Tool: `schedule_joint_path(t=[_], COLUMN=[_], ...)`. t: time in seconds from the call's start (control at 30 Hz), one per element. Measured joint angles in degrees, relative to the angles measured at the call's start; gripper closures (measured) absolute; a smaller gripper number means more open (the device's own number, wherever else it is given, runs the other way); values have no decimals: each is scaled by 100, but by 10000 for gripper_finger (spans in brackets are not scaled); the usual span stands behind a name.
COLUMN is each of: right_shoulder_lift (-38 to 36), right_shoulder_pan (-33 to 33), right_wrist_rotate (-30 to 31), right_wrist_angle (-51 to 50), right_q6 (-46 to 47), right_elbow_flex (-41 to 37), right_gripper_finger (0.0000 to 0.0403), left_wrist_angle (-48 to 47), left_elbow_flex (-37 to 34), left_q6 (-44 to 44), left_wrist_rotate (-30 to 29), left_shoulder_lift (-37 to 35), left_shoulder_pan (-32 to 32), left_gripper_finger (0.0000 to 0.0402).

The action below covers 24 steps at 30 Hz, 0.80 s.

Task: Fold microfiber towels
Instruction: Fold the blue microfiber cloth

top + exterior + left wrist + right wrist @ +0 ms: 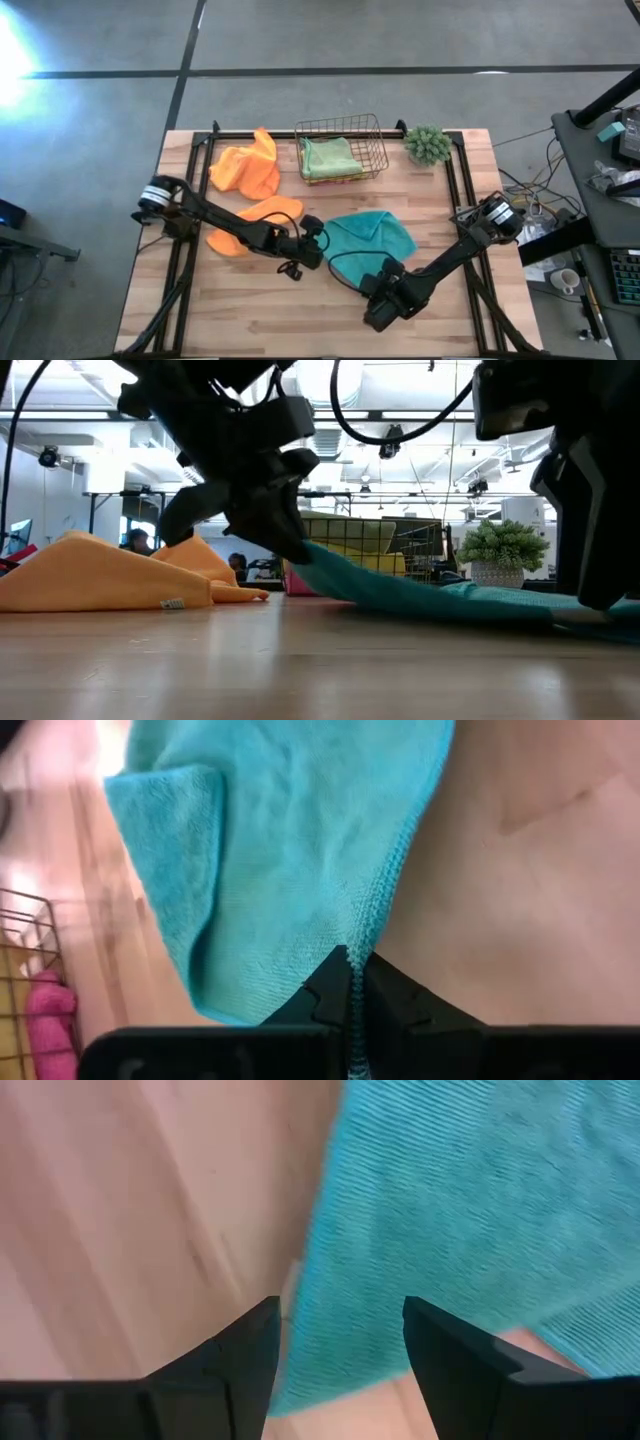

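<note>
My left gripper (356, 982) is pinching the stitched edge of the teal towel (368, 238), fingers fully closed on the hem. In the left wrist view the fabric is disappearing between the pads, so I can't see how deep the bite is. In the low view that corner is being held up off the table (250, 310) while the rest of the cloth is lying flat toward the right.

My right gripper (340, 1342) is hovering with fingers partly open, holding nothing. It's sitting over the towel's near edge, with cloth and bare wood both showing in the gap between the tips. Whether the tips are touching the fabric, I can't tell. In the low view the right arm is cut off at the frame edge and is blocking the towel's far end.

Teal towel is lying mid-table, partly folded over itself; one flap is doubling back in the left wrist view. My left arm is covering part of the nearer orange towel (262, 212). The second orange towel (250, 165) is bunched up beside the wire basket (380, 130). The light green towel (330, 157) is sitting inside the basket, only partly visible through the wires. A bit of pink towel (50, 1020) is peeking out at the basket, mostly cut off. The fuzzy plant (428, 144) is standing just beside the basket.
</note>
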Motion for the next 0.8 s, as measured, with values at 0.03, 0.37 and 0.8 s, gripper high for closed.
schedule_joint_path(t=[0.03, 0.37, 0.8], right_shoulder_lift=[0, 0, 0], right_shoulder_pan=[0, 13, -110], right_wrist_rotate=[0, -46, -58], right_wrist_angle=[122, 280, 235], right_q6=[-22, 49, 513], right_elbow_flex=[-16, -157, -355], right_gripper_finger=[202, 202, 236], left_wrist_angle=[-4, -100, -177], left_elbow_flex=[0, 9, 92], left_q6=[0, -2, -11], left_wrist_rotate=[0, -42, -42], left_shoulder_lift=[-29, -94, -378], left_shoulder_pan=[0, 24, 37], left_gripper_finger=[401, 402, 402])
